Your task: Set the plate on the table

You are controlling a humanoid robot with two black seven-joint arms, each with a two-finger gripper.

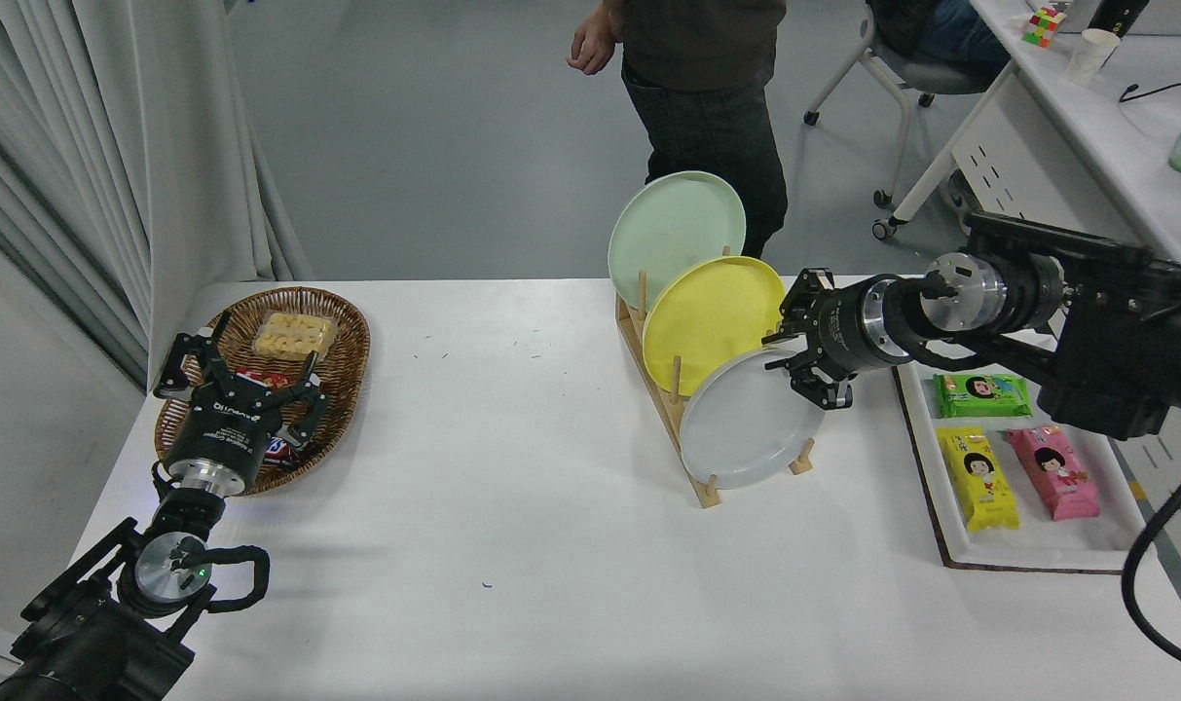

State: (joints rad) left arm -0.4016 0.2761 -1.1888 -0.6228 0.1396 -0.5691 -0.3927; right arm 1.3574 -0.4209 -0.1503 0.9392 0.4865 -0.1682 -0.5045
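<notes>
plate (746, 424) upright in rack (692, 428), right tool (794, 362) at its upper rim

We see a round pale gray plate (746, 428), smooth and shiny, in a bare light wooden rack (692, 467). The big white table (512, 467) looks matt. The brown basket (342, 336) is rough woven wicker.

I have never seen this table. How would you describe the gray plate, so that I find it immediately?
On the white table, look right of centre for a wooden rack holding three tilted plates. The plate is the nearest, lowest one, just beside the right gripper. It is pale gray; the yellow plate and mint-green plate stand behind it.
</notes>
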